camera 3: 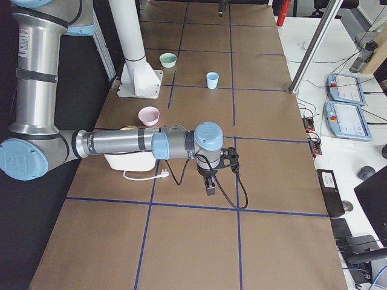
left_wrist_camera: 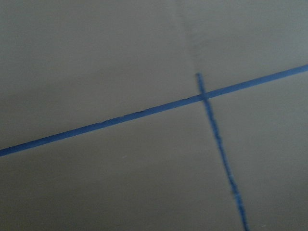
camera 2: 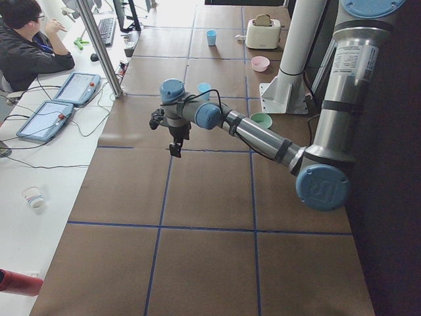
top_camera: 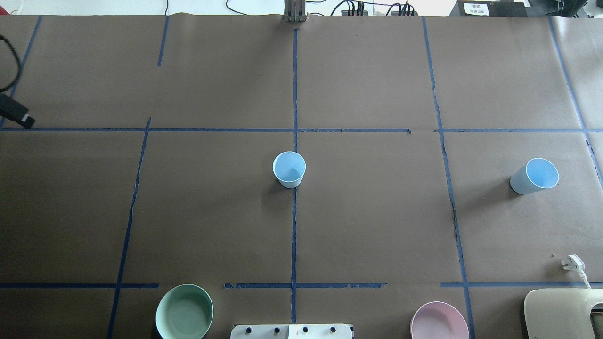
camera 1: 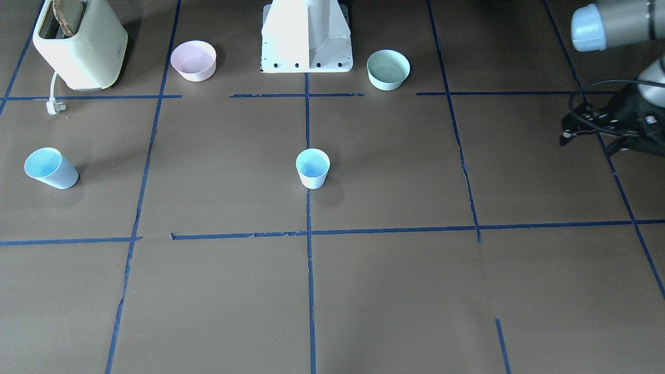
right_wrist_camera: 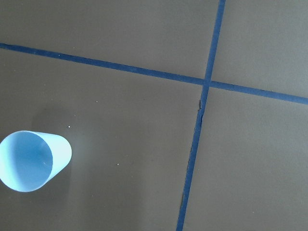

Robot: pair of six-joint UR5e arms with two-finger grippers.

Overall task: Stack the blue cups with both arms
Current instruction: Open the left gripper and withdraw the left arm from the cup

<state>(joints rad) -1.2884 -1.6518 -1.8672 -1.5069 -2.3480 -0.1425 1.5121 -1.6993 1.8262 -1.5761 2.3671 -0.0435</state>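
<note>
Two cups sit apart: centre cup [camera 1: 312, 169], far-left cup [camera 1: 50, 168]. I can't tell how open left hand [camera 2: 175, 148] or right hand [camera 3: 210, 186] is; an off-centre grip could topple either.

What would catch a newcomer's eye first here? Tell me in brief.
Two pale-blue cups sit far apart: the centre cup on the middle tape line, the other cup out on the robot's right. A pink bowl and a mint-green bowl flank the white pedestal, with a cream toaster beyond the pink one.
</note>
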